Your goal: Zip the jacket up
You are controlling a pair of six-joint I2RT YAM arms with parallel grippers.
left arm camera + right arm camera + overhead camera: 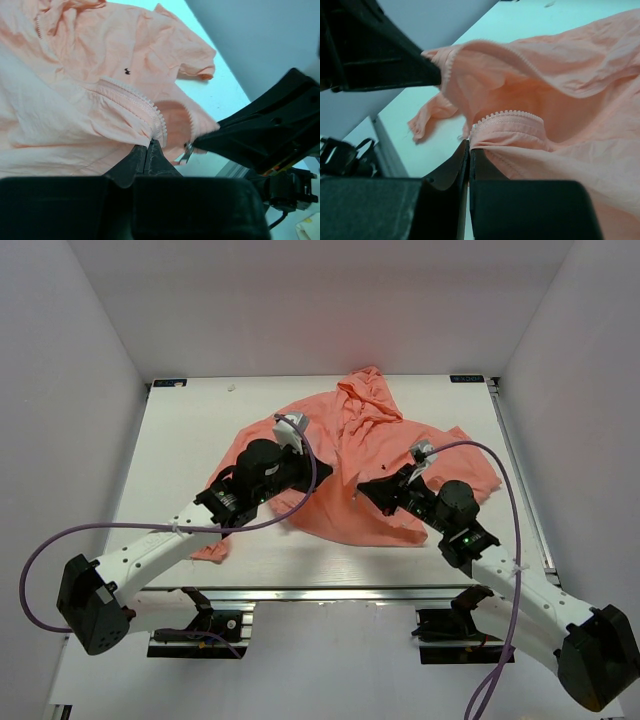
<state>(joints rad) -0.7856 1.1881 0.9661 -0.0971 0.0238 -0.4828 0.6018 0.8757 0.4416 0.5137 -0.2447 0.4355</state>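
The salmon-pink jacket (375, 455) lies wrinkled on the white table, hood at the far side, its front open at the bottom. My left gripper (320, 478) is shut on one zipper edge (136, 101) near the hem; the pinch shows in the left wrist view (150, 145). My right gripper (363, 489) is shut on the other zipper edge (512, 116), as the right wrist view (469, 146) shows. A metal zipper slider (187, 153) hangs by the right gripper's black finger (250, 137). The two edges are held a little apart above the table. A tiny dark chest mark (127, 71) shows.
A sleeve (212, 548) trails toward the table's near edge by the left arm; its cuff also shows in the right wrist view (420, 127). The other sleeve (475, 475) lies right. A metal rail (330, 593) runs along the near edge. White walls enclose the table.
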